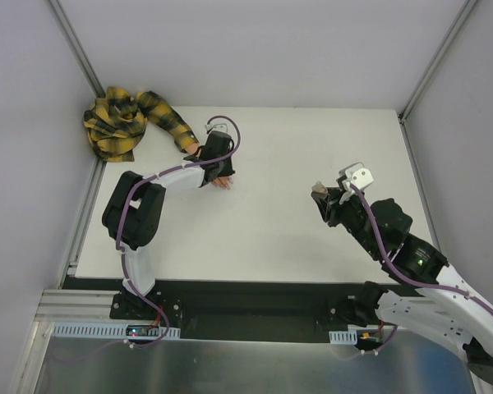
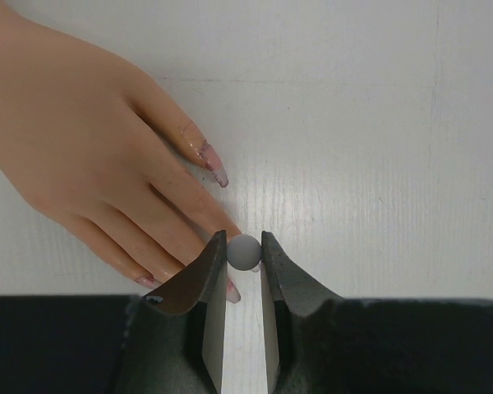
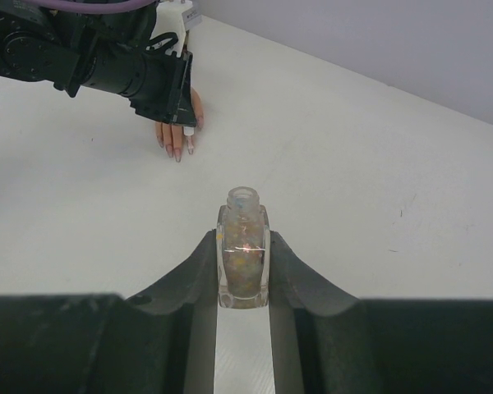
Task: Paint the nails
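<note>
My left gripper [image 2: 245,244] pinches the polish brush by its cap at the nails [image 2: 214,165], hand [image 2: 74,148] flat on the table [image 2: 378,164]; my right gripper [image 3: 243,240] clasps the open bottle [image 3: 243,267].

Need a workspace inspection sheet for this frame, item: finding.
Surface: white table, faint scuffs.
Job's things: hand flat on table, nails pinkish; bottle uncapped.
Clutter: nothing seen.
Grippers: left gripper shut on brush at the fingertips; right gripper shut on bottle.
Cables: purple cables along both arms.
Surroundings: grey walls; plaid sleeve bunched in far left corner.
</note>
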Action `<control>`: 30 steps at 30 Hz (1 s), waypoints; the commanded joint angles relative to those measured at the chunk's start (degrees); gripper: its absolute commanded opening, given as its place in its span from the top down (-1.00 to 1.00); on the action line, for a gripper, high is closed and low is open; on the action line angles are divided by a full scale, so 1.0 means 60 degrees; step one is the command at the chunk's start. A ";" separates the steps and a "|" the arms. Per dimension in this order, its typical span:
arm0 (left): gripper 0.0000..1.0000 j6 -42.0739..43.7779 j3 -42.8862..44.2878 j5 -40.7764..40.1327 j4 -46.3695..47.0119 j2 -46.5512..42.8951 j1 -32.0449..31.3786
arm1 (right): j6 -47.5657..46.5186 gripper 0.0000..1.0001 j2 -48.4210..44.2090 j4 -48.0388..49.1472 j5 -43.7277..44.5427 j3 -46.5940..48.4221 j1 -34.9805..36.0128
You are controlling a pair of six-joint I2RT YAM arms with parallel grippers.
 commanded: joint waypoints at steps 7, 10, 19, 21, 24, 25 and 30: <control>1.00 0.0203 0.0376 -0.0281 0.0088 -0.0232 0.0164 | 0.0160 1.00 -0.0040 0.0529 -0.0116 -0.0035 -0.0102; 1.00 0.0189 0.0391 -0.0223 0.0103 -0.0232 0.0164 | 0.0161 0.99 -0.0054 0.0529 -0.0116 -0.0035 -0.0088; 1.00 -0.0074 0.0157 0.0143 0.0103 -0.0349 0.0164 | 0.0175 1.00 -0.0069 0.0544 -0.0160 -0.0049 -0.0117; 1.00 -0.0148 -0.0004 0.0216 0.0103 -0.0407 0.0150 | 0.0175 1.00 -0.0054 0.0544 -0.0160 -0.0035 -0.0132; 1.00 -0.0294 -0.0136 0.0392 0.0132 -0.0437 0.0135 | 0.0190 1.00 -0.0054 0.0544 -0.0204 -0.0035 -0.0117; 1.00 -0.0309 -0.0165 0.0407 0.0132 -0.0437 0.0106 | 0.0190 1.00 -0.0069 0.0544 -0.0204 -0.0035 -0.0117; 1.00 -0.0353 -0.0239 0.0364 0.0147 -0.0496 0.0047 | 0.0190 1.00 -0.0084 0.0544 -0.0233 -0.0020 -0.0117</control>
